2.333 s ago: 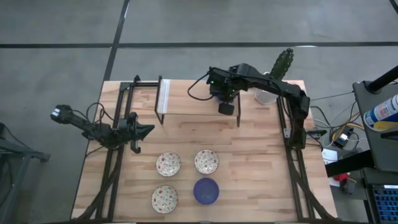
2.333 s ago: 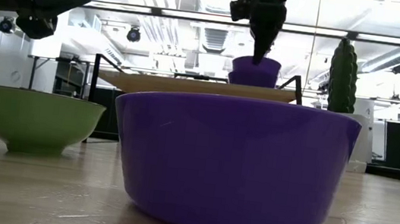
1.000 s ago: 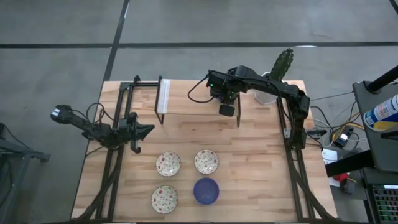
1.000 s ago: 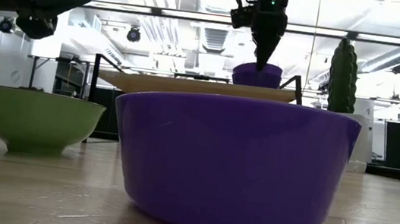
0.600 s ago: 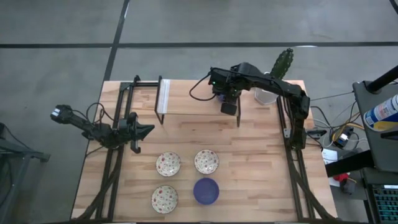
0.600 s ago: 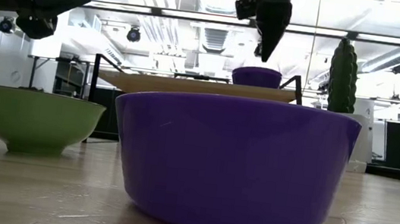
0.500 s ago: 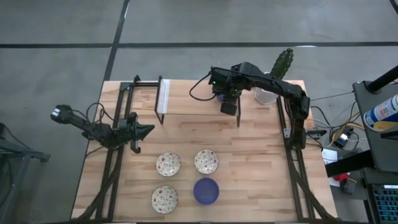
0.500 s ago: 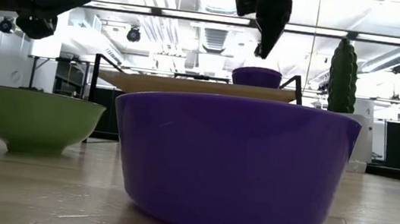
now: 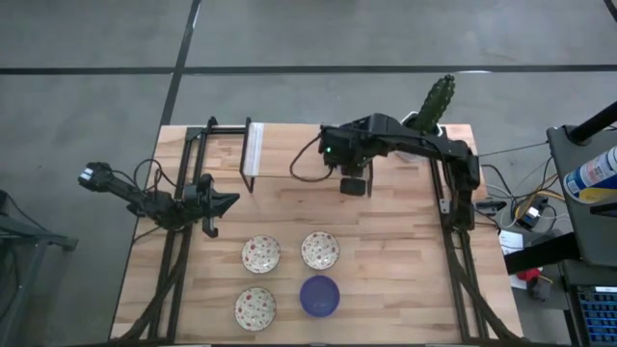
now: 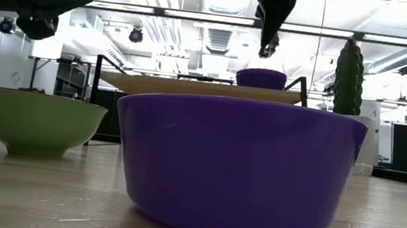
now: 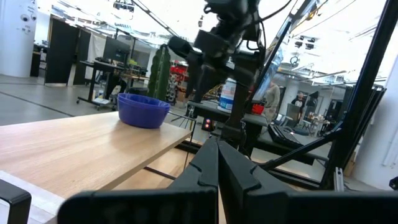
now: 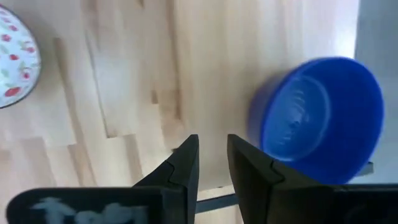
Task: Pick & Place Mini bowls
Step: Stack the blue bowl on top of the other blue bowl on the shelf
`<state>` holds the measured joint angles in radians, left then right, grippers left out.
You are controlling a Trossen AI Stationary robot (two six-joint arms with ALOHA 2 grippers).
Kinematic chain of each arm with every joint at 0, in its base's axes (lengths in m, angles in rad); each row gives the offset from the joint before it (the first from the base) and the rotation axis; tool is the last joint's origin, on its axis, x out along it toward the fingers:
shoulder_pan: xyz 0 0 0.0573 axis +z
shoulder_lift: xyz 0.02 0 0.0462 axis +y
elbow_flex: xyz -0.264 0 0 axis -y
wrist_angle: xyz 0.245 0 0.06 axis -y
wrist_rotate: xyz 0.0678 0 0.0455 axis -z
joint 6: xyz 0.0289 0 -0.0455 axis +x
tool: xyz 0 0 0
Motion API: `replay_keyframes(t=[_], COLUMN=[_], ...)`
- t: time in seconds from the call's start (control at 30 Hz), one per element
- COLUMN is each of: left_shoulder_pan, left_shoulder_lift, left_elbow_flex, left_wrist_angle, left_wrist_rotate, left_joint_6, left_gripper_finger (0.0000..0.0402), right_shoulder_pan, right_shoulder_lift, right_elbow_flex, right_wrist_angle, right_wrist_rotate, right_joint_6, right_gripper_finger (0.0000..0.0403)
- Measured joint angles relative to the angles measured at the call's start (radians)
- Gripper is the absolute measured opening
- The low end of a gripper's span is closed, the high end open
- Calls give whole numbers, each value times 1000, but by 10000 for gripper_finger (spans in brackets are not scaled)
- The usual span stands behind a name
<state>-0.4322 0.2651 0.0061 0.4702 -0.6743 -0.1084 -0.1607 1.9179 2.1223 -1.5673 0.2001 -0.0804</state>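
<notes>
Your right gripper (image 10: 267, 50) hangs empty above the raised wooden shelf (image 10: 199, 88), its two dark fingers (image 12: 185, 163) parted by a narrow gap and holding nothing. One cobalt blue mini bowl (image 12: 320, 118) sits on the shelf just below and slightly to the side of those fingertips, apart from them. From overhead the arm covers that bowl, so you only see it from table height, from the right wrist and, farther off, from the left wrist.

Count five bowls in all. Four stand on the table (image 9: 405, 251) well in front of the right gripper: three cream-white speckled bowls (image 9: 260, 254) (image 9: 320, 251) (image 9: 255, 307) and one more blue bowl (image 9: 319, 296), set in two rows of two. From table height that front blue bowl fills most of the picture and hides the ones behind it; a speckled bowl (image 10: 34, 122) beside it reads green there, its pattern impossible to make out.

The bowls are round, shallow and smooth; the table and shelf are pale jointed wood.

Your left gripper (image 9: 228, 202) waits over the table's left side, close by the shelf's left end, fingers pressed together with nothing between them.
</notes>
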Motion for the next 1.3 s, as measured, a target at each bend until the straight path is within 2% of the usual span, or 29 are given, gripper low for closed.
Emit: replay_keyframes(t=[0.1, 0.33, 0.53, 0.87, 1.3], left_shoulder_pan=[0, 0, 0, 0, 0], left_shoulder_lift=[0, 0, 0, 0, 0], left_elbow_flex=[0, 0, 0, 0, 0], left_wrist_angle=[0, 0, 0, 0, 0], left_wrist_rotate=[0, 0, 0, 0, 0], left_joint_6=[0, 0, 0, 0, 0], left_gripper_finger=[0, 0, 0, 0, 0], right_shoulder_pan=[48, 222, 400, 630, 828], right_shoulder_lift=[0, 11, 47, 146, 262], right_elbow_flex=[0, -15, -32, -46, -53], right_wrist_angle=[0, 4, 64, 138, 306], right_wrist_rotate=[-18, -140, -141, -141, -101], right_joint_6=[4, 40, 37, 27, 1], right_gripper_finger=[84, 74, 73, 68, 59])
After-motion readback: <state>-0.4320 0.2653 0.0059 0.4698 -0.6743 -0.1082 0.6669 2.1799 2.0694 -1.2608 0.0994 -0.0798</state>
